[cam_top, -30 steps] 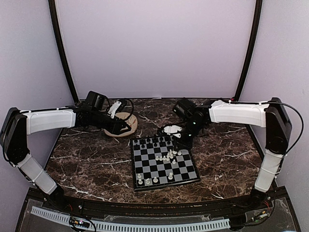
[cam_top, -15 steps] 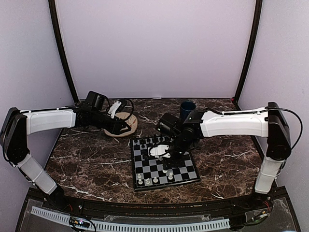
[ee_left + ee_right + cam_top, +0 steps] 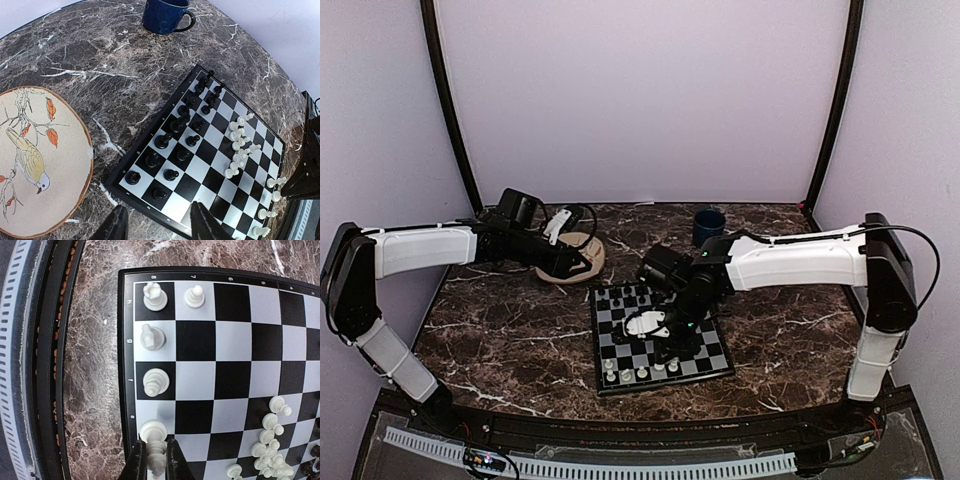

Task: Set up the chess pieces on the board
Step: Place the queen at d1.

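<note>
Round beige ceramic plate with a painted bird (image 3: 45, 160): lies flat, just left of the left claw (image 3: 157, 210). Dark blue glazed mug (image 3: 162, 15): upright, well ahead of that claw. Both rest on the dark veined marble tabletop (image 3: 100, 65).

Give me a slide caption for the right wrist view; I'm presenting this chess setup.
Right gripper grips a white piece at the board edge.

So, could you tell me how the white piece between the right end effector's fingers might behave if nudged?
The white piece looks tall on a narrow base, so it probably tips easily. Small and glossy, it is likely light and slippery.
</note>
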You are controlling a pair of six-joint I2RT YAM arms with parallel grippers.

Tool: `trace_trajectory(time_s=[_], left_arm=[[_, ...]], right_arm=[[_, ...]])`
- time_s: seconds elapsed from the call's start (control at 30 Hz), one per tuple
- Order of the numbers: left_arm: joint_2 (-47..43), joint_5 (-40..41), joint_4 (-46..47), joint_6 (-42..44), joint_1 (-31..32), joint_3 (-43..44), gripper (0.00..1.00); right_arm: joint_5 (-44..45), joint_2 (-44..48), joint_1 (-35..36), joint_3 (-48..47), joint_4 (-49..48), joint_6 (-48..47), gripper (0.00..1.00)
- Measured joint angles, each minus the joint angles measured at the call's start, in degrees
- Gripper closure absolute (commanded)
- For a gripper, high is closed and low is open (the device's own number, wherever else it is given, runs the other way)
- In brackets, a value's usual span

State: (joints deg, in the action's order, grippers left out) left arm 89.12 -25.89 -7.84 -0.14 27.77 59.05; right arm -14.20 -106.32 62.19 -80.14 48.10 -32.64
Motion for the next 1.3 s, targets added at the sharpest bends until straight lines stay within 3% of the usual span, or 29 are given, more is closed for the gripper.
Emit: trace_trajectory(time_s=[0.73,1.03,1.3], left_arm=[[0.0,0.1,0.0,0.1,0.0,0.0,0.55],[0.0,0.1,0.0,0.1,0.0,0.0,0.55],[0.0,0.1,0.0,0.2,0.0,0.0,0.55]], right_arm=[[0.2,-2.6,1.1,-0.2,-0.1,0.0,0.92],[1.0,-2.8,1.2,-0.2,-0.4,0.3,0.77],[1.6,-2.8,1.3,-0.2,-0.6,0.3,0.74]])
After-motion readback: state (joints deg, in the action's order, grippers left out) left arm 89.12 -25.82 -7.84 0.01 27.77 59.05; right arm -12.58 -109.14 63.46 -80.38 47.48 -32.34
